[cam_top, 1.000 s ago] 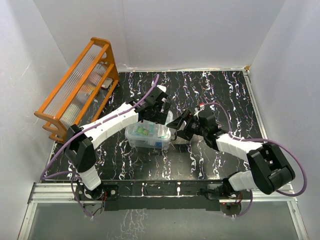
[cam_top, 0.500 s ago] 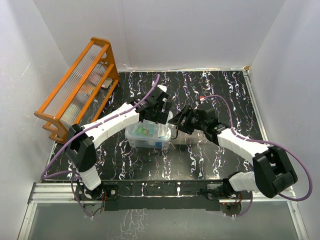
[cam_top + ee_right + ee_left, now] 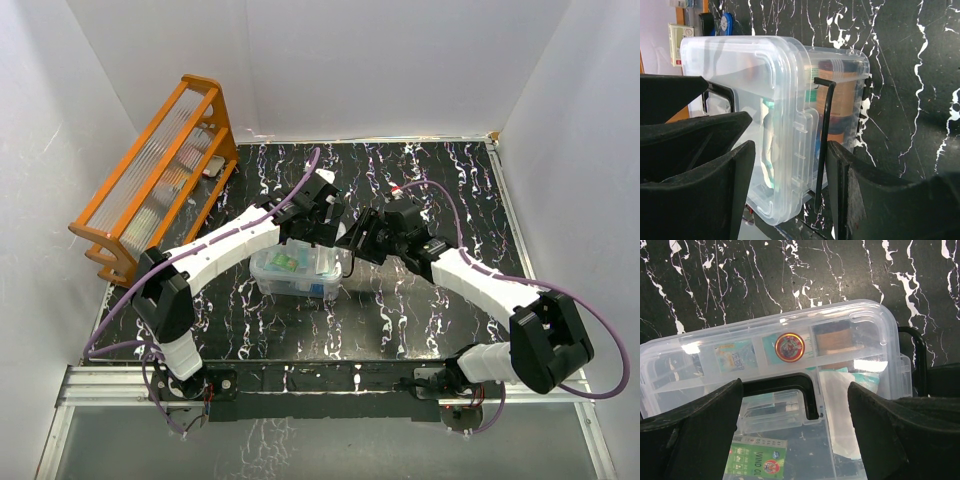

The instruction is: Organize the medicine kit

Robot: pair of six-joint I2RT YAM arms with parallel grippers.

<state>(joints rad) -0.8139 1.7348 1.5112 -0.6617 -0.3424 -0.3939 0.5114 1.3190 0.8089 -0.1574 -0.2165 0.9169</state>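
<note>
Medicine kit [image 3: 290, 272] under wide-spread left hand [image 3: 795, 390], its end between half-spread right hand [image 3: 790, 150] (gripped or not, cannot tell)

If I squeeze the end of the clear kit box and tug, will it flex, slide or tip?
The medicine kit likely flexes slightly: its clear walls look thin. It probably slides easily, being small on the glossy table with packets and bottles inside. Its lid may shift; whether the dark latch is fastened, I cannot tell.
</note>
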